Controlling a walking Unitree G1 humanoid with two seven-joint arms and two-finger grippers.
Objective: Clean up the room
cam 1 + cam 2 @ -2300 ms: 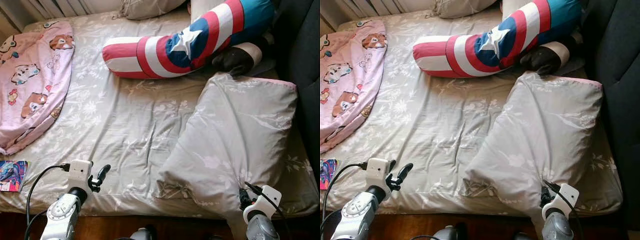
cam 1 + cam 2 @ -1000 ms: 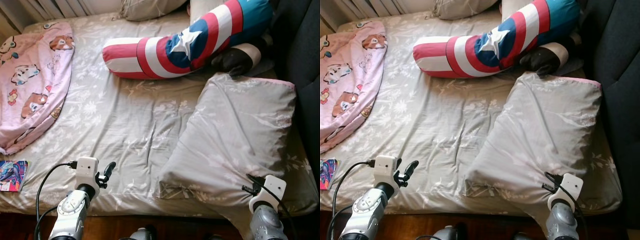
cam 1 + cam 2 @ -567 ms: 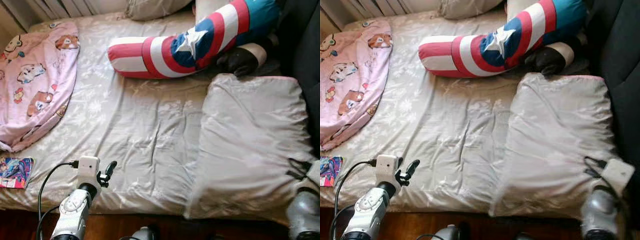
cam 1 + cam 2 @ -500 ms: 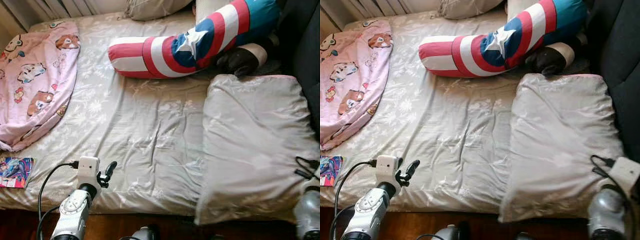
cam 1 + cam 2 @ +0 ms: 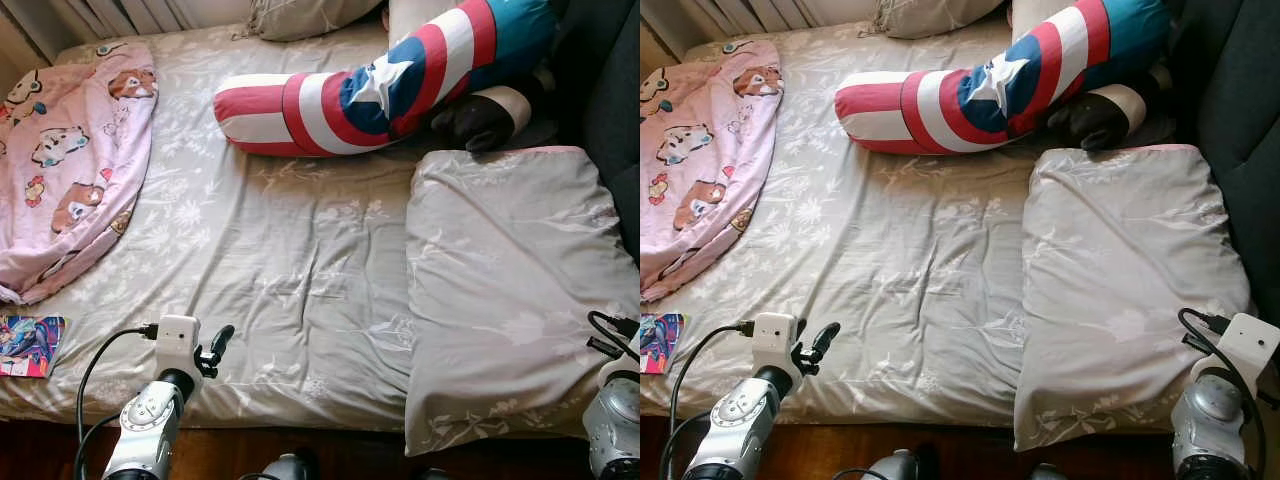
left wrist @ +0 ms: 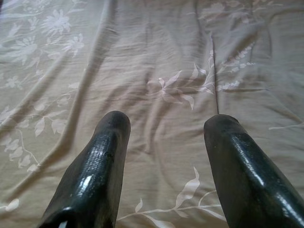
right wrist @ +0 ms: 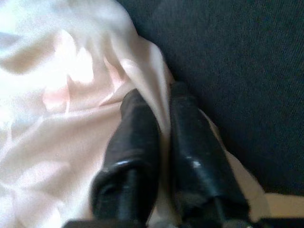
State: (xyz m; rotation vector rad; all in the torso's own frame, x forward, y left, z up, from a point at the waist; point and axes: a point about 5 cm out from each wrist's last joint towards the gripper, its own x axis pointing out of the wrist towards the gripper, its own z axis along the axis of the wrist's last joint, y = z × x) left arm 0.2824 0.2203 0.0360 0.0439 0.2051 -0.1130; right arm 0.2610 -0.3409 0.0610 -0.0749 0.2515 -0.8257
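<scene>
The left gripper [image 6: 164, 142] hovers over the near edge of the bed sheet [image 5: 290, 250], at 7 o'clock in the head view; its fingers [image 6: 102, 156] are spread apart with nothing between them. The right gripper [image 7: 159, 102], at 5 o'clock, has its fingers pressed together on a fold of the grey pillow [image 5: 510, 290], at the pillow's edge beside the dark upholstered surface [image 7: 228, 52]. The pillow lies flat along the bed's 3 o'clock side. A small colourful booklet [image 5: 28, 343] sits at 8 o'clock. A pink cartoon blanket [image 5: 70, 150] lies at 10 o'clock. A red, white and blue bolster [image 5: 380, 85] lies across 12 to 1 o'clock, above the pillow.
</scene>
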